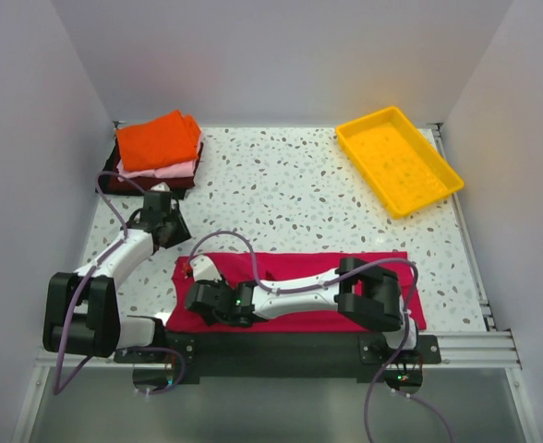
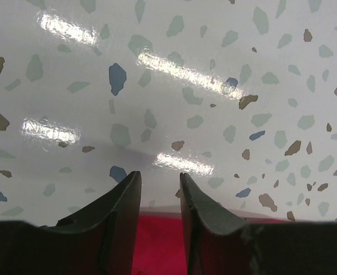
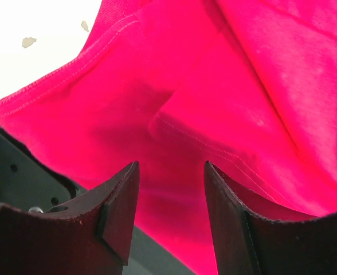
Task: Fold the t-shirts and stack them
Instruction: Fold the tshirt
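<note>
Stack of folded shirts, well beyond the crimson shirt's (image 1: 308, 265) far-left corner and apart from it: orange shirt (image 1: 158, 140) on top, pink shirt (image 1: 179, 170) under it, maroon shirt (image 1: 184, 182) at the bottom. Left arm (image 1: 114, 263): base sits left of the crimson shirt; the arm reaches away from the base and slightly right, wrist tipped down. Left gripper (image 1: 165, 220) hangs over bare table (image 1: 299, 203) just past the crimson shirt's far-left corner, between that corner and the stack. Its wrist view: fingers (image 2: 120, 206) part way apart, gap empty, nothing held; a strip of the crimson shirt's edge shows low between them. Tip contact with the table: cannot tell. Crimson shirt lies spread flat along the near edge of the table, long side running left to right. Right arm (image 1: 299, 291): base at the crimson shirt's near-right corner; the arm lies low and stretches left across the shirt's near half. Right gripper (image 1: 200, 300) is over the shirt's near-left corner. Its wrist view: fingers (image 3: 120, 200) clearly apart, pointing at the cloth where a stitched hem folds over; no cloth pinched between them. Tip contact with the cloth: cannot tell. Yellow tray (image 1: 365, 173) sits well beyond the crimson shirt's far-right corner, set at an angle.
</note>
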Robot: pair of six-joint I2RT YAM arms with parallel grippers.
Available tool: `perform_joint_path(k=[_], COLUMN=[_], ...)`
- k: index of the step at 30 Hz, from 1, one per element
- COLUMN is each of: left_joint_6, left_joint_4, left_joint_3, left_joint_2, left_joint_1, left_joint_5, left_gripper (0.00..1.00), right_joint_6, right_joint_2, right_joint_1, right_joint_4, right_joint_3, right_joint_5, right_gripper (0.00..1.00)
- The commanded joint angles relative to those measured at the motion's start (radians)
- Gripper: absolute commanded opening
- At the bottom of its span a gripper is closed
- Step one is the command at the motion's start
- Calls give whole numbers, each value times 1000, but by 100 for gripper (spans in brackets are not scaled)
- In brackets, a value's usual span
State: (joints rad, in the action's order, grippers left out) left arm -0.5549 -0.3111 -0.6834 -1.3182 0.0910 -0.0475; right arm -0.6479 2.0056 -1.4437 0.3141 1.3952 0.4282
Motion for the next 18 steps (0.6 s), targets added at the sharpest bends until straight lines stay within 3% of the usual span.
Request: perform_joint_path(k=[1,13,18], left_joint_6=[19,23,24], left_joint_4=[-5,-11,-11], left_joint_3=[-21,-21,-19], left_joint_2=[30,36,40], left_joint_1=[-11,-22,-22], left_joint_5=[-11,0,1], left_gripper=[38,38,38], right_joint_6=[16,27,27], right_joint_2=[28,79,91], right_joint_1=[-1,-1,0], right_joint_4=[-60,-102,-109], right_joint_3=[56,70,68], right_joint_5=[29,133,193], right_gripper=[53,53,44])
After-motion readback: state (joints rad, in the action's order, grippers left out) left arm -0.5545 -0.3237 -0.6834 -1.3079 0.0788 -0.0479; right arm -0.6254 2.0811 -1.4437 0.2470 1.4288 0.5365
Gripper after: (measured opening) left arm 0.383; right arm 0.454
